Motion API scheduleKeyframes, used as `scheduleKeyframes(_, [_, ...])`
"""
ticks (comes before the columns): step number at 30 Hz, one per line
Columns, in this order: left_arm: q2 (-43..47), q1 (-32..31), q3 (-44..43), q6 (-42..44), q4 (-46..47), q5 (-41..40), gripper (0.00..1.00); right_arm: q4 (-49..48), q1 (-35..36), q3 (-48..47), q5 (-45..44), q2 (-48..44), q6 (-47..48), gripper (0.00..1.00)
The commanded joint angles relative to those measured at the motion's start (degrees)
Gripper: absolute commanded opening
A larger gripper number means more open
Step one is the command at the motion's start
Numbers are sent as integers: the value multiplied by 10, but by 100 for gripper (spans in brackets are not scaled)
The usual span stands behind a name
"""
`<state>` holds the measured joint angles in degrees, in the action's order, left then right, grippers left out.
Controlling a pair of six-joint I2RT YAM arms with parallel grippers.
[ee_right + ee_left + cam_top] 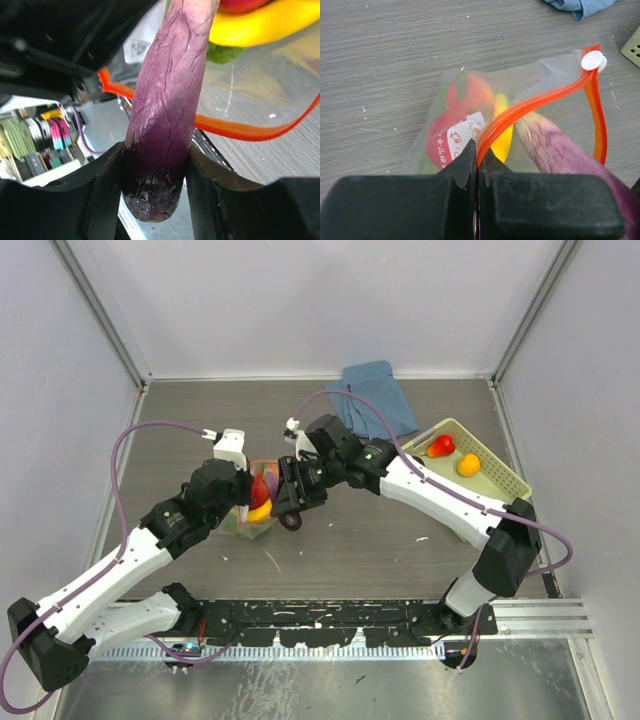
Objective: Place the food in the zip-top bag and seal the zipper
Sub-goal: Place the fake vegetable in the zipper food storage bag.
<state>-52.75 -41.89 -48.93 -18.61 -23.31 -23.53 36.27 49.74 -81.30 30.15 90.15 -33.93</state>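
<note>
grip: left fingers [462, 165] are pinching the zipper [535, 104] at the mouth of the bag [555, 75], pressed together | right fingers [107, 185] are clamping the eggplant [165, 115], its far end entering the bag | risk: eggplant snagging the zipper and pulling it from the left fingers, mouth closing

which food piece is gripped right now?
The purple eggplant, pinched in the right gripper; the banana lies in the bag, the red fruit and orange fruit sit in the basket.

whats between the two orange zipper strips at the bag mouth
The purple eggplant, held by the right gripper, passes between the zipper strips into the bag; clearest in the left wrist view.
</note>
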Motion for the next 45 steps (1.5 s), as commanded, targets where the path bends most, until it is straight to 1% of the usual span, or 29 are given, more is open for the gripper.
scheduleKeyframes(1, [8, -2, -6, 4, 42, 24, 0, -50, -14, -47, -42, 1, -86, 28])
scheduleKeyframes(7, [16, -1, -5, 5, 46, 40, 0, -134, -43, 4, -64, -5, -184, 29])
scheduleKeyframes(11, [17, -2, -4, 6, 50, 58, 0, -183, -47, 25, -71, 2, -222, 30])
scheduleKeyframes(18, [4, -2, -7, 6, 50, 67, 0, -230, -47, 21, -67, 28, -272, 30])
scheduleKeyframes(21, [3, -1, -7, 8, 50, 66, 0, -257, -46, 33, -79, 25, -295, 33])
scheduleKeyframes(23, [2, -2, -7, 8, 50, 64, 0, -256, -46, 33, -96, 23, -294, 36])
scheduleKeyframes(27, [2, -2, -7, 6, 50, 56, 0, -240, -45, 30, -112, 25, -276, 47])
scheduleKeyframes(29, [3, -1, -6, 5, 48, 51, 0, -234, -44, 28, -116, 28, -266, 51])
scheduleKeyframes(39, [5, -1, -5, 0, 44, 28, 0, -236, -41, 49, -139, 13, -244, 62])
scheduleKeyframes(45, [8, -1, -5, -2, 43, 25, 0, -242, -40, 61, -155, -8, -232, 66])
